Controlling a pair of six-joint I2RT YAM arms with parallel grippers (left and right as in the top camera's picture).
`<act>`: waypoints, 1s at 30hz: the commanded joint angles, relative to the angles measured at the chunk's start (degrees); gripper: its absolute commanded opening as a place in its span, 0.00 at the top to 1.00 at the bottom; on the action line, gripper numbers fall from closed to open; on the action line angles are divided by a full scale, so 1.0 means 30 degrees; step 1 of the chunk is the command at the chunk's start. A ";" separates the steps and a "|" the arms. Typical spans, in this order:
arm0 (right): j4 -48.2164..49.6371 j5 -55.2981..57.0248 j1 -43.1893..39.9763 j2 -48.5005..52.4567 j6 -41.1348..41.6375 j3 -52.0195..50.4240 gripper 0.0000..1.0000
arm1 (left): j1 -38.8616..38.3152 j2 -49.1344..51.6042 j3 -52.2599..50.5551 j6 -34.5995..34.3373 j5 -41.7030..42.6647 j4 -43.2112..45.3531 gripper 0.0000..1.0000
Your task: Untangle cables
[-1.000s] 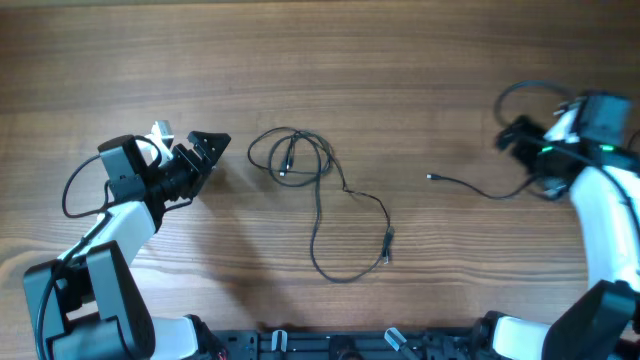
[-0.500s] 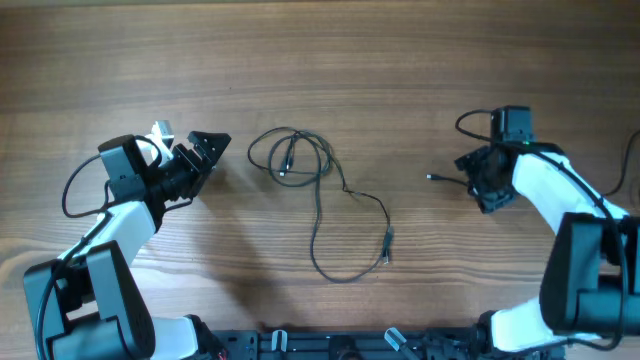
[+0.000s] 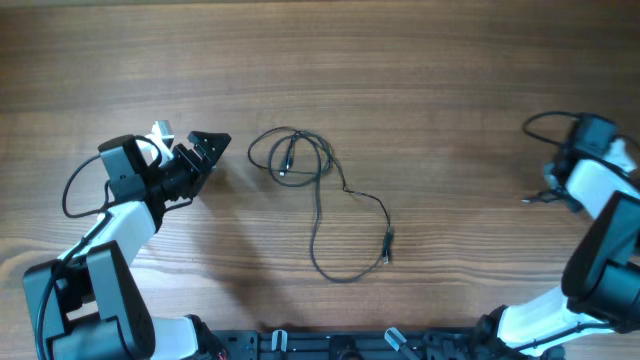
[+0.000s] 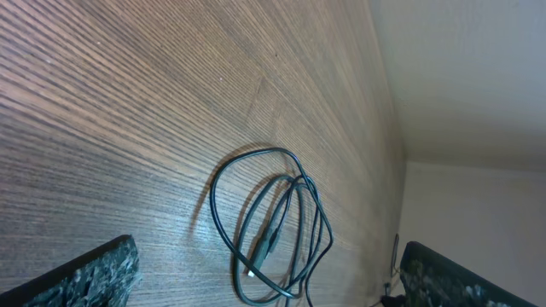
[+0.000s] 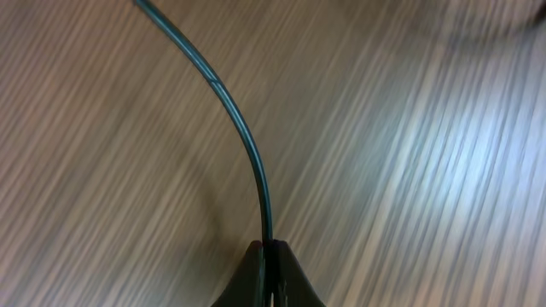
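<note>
two thin black cables lie on the wooden bench (image 3: 420, 70), well apart from each other. the looped cable (image 3: 292, 160) sits near the middle of the bench, its upper part gathered into a few overlapping loops with a small plug end lying inside them. from those loops one strand runs down and curves round to a plug end (image 3: 388, 245) lower right of the coil. in the left wrist view the same coil (image 4: 269, 226) lies flat on the wood between the two dark fingertips.

the left hand (image 3: 188, 145) rests just to the left of the coil with its jaws spread wide, pointing toward the loops. it holds nothing and does not touch the cable.

the second cable (image 3: 535, 198) is far over at the right edge of the bench. the right hand (image 5: 269, 251) is closed tight on it. in the right wrist view the two fingers meet around the thin cord (image 5: 247, 145), which curves up and away to the left above the wood grain. from overhead a short free length with a small plug tip sticks out to the left of that hand.
</note>
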 commanded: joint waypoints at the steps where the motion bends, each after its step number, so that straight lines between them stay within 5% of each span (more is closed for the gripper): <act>1: 0.2856 0.0692 -0.3322 0.0284 -0.6652 0.0721 0.96 | 0.0051 0.0000 -0.0036 0.0219 -0.0051 0.0058 0.00; 5: 0.7555 -0.1792 -0.6156 0.0291 -1.2058 0.0721 0.95 | 0.0058 0.0000 -0.0036 0.0219 -0.0051 0.0051 0.00; 8: 0.8874 -0.1996 -0.6681 0.0284 -1.3019 0.0772 0.92 | 0.0058 0.0000 -0.0036 0.0219 -0.0051 0.0058 0.00; 11: 0.5683 -0.9253 -0.6280 0.0270 -1.3078 0.0809 0.00 | 0.0051 0.0000 -0.0036 0.0219 -0.0051 0.0051 0.00; 20: 0.2069 -1.3631 -0.3075 -0.5107 -0.2994 0.0809 0.00 | 0.0058 0.0000 -0.0036 0.0219 -0.0051 0.0058 0.00; 30: -0.1974 -1.6145 0.8918 -0.7475 -0.6572 0.0801 0.00 | 0.0146 -0.2382 0.0597 0.0670 0.2994 0.2011 0.00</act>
